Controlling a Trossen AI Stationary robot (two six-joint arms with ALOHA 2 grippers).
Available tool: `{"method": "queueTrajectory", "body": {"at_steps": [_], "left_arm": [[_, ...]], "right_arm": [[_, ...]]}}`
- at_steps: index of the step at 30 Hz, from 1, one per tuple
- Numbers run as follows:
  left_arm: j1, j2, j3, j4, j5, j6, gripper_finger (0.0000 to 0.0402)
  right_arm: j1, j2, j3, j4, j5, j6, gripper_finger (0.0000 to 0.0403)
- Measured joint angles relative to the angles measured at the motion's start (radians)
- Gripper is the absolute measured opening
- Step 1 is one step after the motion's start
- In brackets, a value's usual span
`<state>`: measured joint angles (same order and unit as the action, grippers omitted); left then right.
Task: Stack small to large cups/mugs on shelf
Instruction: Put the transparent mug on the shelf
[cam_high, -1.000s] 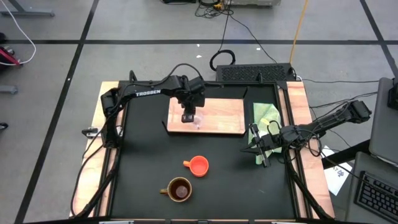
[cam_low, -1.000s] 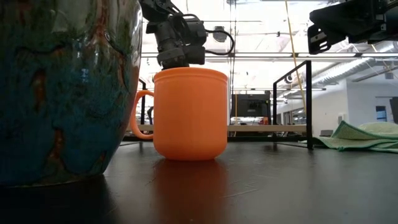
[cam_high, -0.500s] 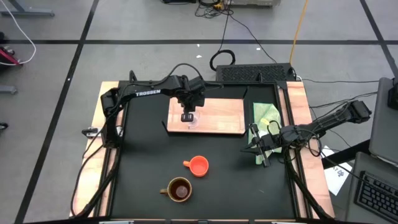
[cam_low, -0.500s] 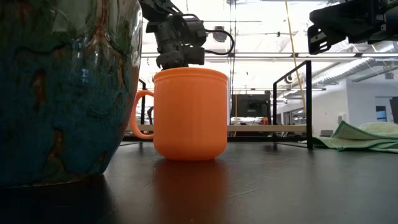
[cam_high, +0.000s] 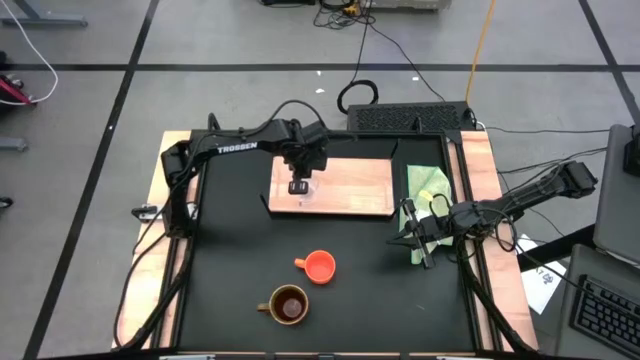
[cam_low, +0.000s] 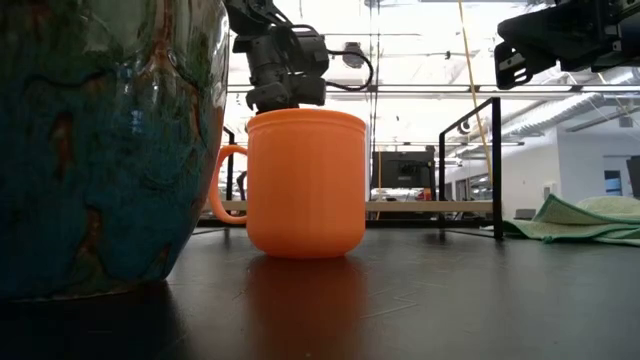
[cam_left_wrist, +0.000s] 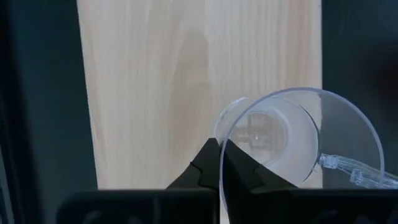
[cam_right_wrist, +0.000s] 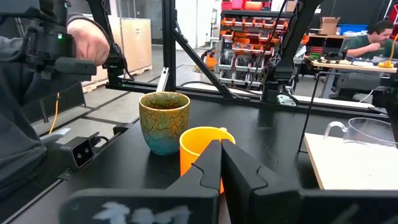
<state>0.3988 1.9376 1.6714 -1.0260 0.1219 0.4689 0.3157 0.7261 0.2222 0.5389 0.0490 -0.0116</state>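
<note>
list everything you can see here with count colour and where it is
glass cup: 1, clear, on the wooden board, its rim pinched by the left claw
orange cup: 1, orange with handle, on the black table in front of the board
mug: 1, brown inside, teal and brown glaze outside, nearest the front edge, beside the orange cup
wooden board: 1, light wood, toward the back of the table
cloth: 1, light green, right of the board
table: 1, black top
keyboard: 1, black, right of the table
people: 2, one seated at a desk in the room behind, one close by the table
left claw: 1, dark, shut on the glass cup's rim over the board
right claw: 1, dark, shut, empty, waiting at the right side by the cloth
</note>
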Motion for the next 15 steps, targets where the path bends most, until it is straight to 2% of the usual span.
{"method": "queueTrajectory", "body": {"at_steps": [15], "left_arm": [[0.052, -0.041, 0.0, -0.075, 0.004, -0.006, 0.0]], "right_arm": [[0.0, 0.0, 0.0, -0.012, 0.0, 0.0, 0.0]]}}
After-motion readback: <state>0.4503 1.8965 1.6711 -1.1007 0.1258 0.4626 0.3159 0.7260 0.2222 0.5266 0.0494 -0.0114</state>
